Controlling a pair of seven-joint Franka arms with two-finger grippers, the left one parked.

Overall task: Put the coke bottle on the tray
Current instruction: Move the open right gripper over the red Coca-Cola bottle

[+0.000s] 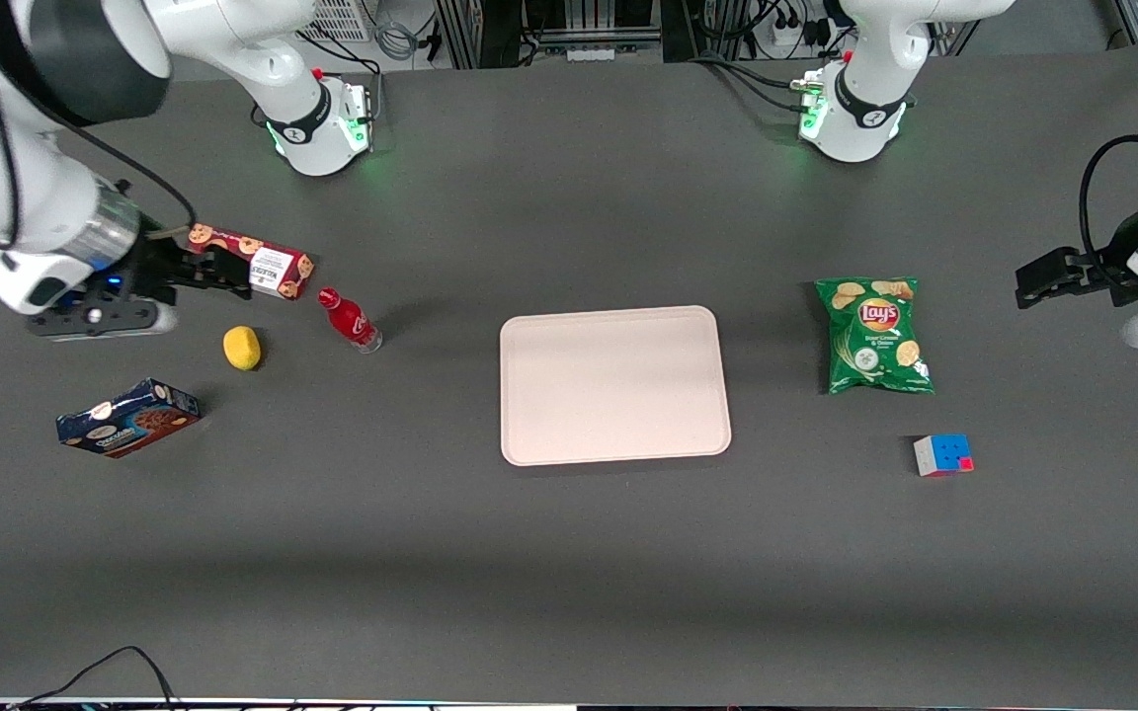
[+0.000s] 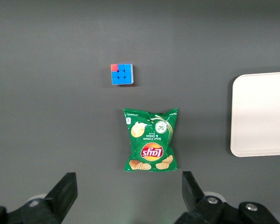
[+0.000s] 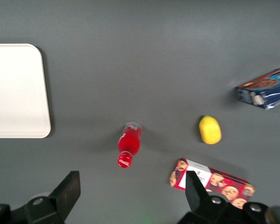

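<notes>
The coke bottle [image 1: 350,320] is small and red with a red cap, and it lies on its side on the dark table between the tray and a yellow fruit. It also shows in the right wrist view [image 3: 129,147], seen from above. The pale pink-beige tray [image 1: 614,384] lies flat at the table's middle with nothing on it, and its corner shows in the wrist view [image 3: 16,91]. My gripper [image 1: 228,275] hangs above the table toward the working arm's end, over the red cookie box and apart from the bottle. Its fingers [image 3: 70,191] stand wide open with nothing between them.
A red cookie box [image 1: 258,262] lies under the gripper. A yellow fruit [image 1: 242,348] and a blue box [image 1: 127,418] sit nearer the front camera. Toward the parked arm's end lie a green chips bag [image 1: 875,336] and a colour cube [image 1: 943,455].
</notes>
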